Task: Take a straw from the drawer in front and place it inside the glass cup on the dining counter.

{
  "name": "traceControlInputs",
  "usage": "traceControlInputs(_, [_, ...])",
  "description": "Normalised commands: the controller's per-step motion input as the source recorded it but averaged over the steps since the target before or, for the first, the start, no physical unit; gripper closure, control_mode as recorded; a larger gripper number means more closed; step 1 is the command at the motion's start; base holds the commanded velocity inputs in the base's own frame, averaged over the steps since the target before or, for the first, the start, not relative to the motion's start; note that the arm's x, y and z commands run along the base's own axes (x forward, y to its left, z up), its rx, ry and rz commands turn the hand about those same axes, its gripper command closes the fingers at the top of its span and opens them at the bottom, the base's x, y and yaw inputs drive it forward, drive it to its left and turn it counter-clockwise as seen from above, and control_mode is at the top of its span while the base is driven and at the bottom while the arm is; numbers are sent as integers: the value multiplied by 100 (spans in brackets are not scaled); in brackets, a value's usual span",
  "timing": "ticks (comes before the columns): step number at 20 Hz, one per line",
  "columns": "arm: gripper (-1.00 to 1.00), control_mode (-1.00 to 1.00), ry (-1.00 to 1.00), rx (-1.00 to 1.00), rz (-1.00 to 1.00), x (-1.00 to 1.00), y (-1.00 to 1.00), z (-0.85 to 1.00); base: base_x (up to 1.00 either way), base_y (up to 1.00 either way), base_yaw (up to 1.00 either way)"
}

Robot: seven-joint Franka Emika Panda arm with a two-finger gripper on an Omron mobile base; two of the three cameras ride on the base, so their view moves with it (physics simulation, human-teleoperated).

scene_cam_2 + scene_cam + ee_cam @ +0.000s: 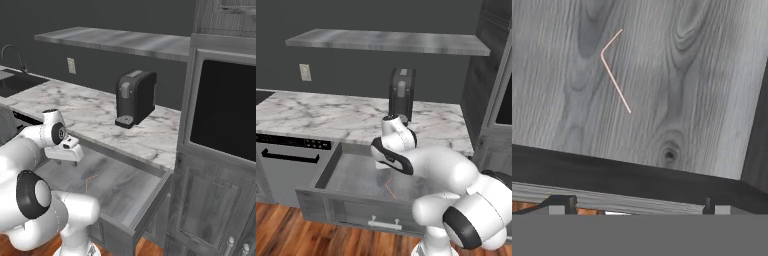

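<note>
The straw [614, 70] lies flat on the grey wood-grain floor of the drawer [331, 165], alone there, and it is not quite the straight stick one might expect: it has a bend near one end, a short leg kinked off the longer one. From the left base view it shows as a thin reddish line [390, 188] towards the drawer's front, not far behind the panel with the small silver bar handle [384, 223]. The drawer stands pulled well out under the marble counter [331, 117], so the opening part looks done, and the reaching-in part is what is in hand. The gripper [67, 152] hangs over the drawer's inside, pointing down, its jaws spread as wide as they go with nothing between them; the two dark fingertips [562, 202] sit well short of the straw. To my eye the next move calls for shifting the hand across until the straw's long leg lies between the jaws, turning the wrist so the fingers close across it rather than along it, then going nearly to the drawer floor, since so thin a thing leaves little to pinch. A coffee machine [135, 97] stands on the counter behind.
</note>
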Motion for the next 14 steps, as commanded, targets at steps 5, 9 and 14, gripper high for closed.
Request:
traceControlInputs(5, [-100, -100, -3, 0, 0, 14, 0, -15, 0, 0, 0])
traceControlInputs(9, [-100, -100, -2, 0, 0, 19, 0, -16, 0, 0, 0])
traceControlInputs(14, [-100, -100, -1, 0, 0, 21, 0, -18, 0, 0, 0])
